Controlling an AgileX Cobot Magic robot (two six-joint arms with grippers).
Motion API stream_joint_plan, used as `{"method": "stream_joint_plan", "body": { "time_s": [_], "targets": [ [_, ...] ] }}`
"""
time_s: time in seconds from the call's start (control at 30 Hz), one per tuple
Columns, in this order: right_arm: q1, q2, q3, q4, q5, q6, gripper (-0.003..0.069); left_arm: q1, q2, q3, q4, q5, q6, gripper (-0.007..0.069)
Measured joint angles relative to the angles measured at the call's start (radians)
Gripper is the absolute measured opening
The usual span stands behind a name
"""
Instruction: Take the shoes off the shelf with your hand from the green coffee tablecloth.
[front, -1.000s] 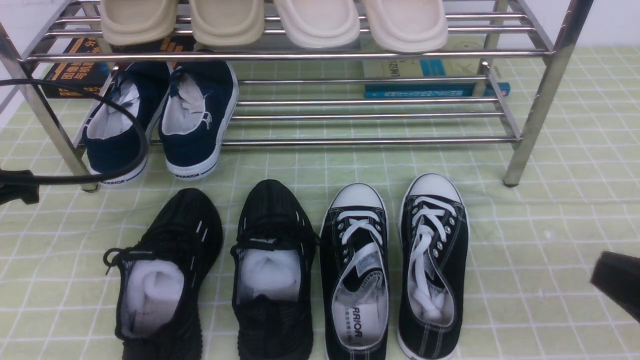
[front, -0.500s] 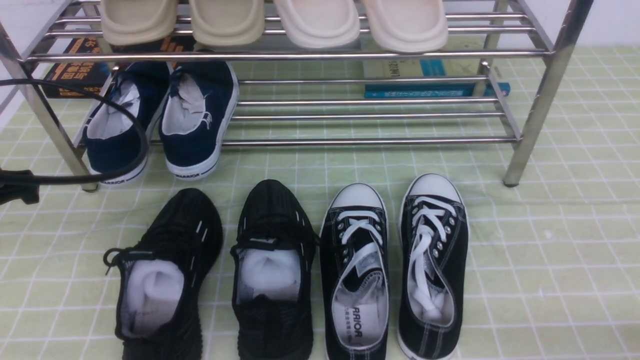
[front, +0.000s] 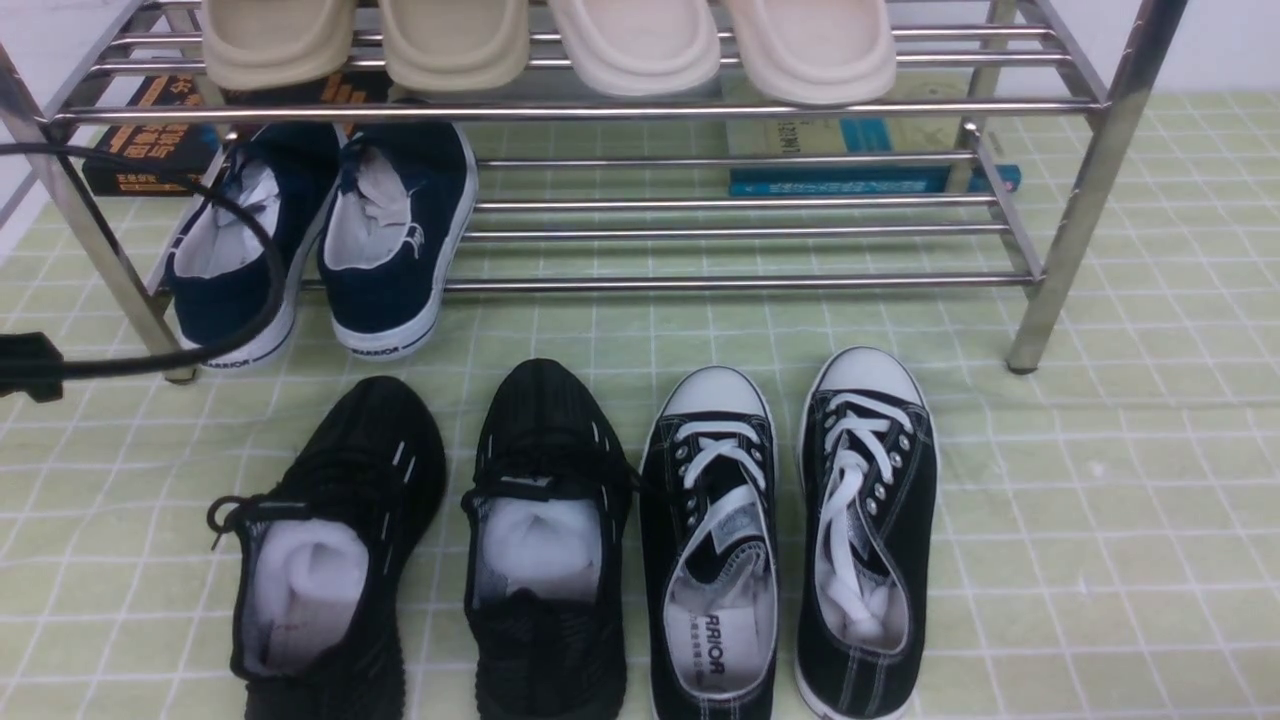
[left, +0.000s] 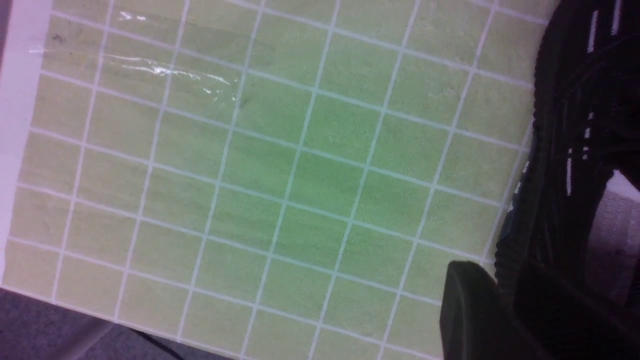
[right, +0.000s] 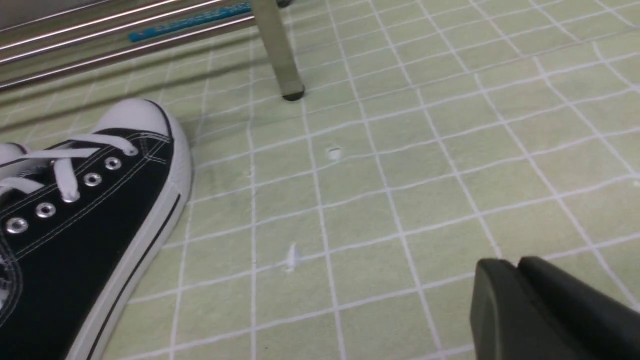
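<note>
Two black knit shoes (front: 440, 540) sat side by side on the green cloth (front: 1100, 520), in front of the steel shelf (front: 740, 283), toes pointing to 12 o'clock and white paper filling their openings. At their 3 o'clock, just beside them, stood a pair of black canvas sneakers (front: 790, 530) with white toe caps. Navy shoes (front: 320, 240) rested on the shelf's lower bars at about 11 o'clock from the knit pair, heels hanging over the front bar, and pale slippers (front: 550, 45) lined the upper tier. Books (front: 870, 160) lay on the cloth behind the shelf. A black cable (front: 250, 230) looped across the navy shoes from the left edge of the front view. The left gripper (left: 500, 315) appeared only as a dark shape close to one knit shoe's ribbed sole; its jaw gap could not be made out. The right gripper (right: 520, 310) hovered over bare cloth with its fingers nearly together, holding nothing.
</note>
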Motion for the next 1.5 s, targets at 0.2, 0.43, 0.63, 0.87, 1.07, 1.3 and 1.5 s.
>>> {"method": "stream_joint_plan", "body": {
  "time_s": [0.2,0.43,0.63,0.87,1.07,1.3,1.5],
  "targets": [
    [0.027,0.0,0.0,0.0,0.0,0.0,0.0062,0.0,-0.135,0.0,0.001,0.0,0.0,0.0162],
    [0.059,0.0,0.0,0.0,0.0,0.0,0.0069,0.0,-0.292,0.0,-0.011,0.0,0.0,0.0162],
    [0.059,0.0,0.0,0.0,0.0,0.0,0.0078,0.0,-0.403,0.0,-0.03,0.001,0.0,0.0165],
    [0.059,0.0,0.0,0.0,0.006,-0.001,0.0085,0.0,-0.524,0.006,-0.039,0.001,0.032,0.0169],
    [0.059,0.0,-0.001,-0.004,0.008,-0.164,0.0092,0.0,-0.615,0.092,-0.078,0.001,0.093,0.0169],
    [0.059,0.0,-0.001,-0.004,0.008,-0.326,0.0099,0.0,-0.631,0.175,-0.119,0.001,0.101,0.0167],
    [0.059,0.0,-0.001,-0.004,0.008,-0.34,0.0102,0.0,-0.664,0.201,-0.214,0.002,0.162,0.0027]
  ]
}}
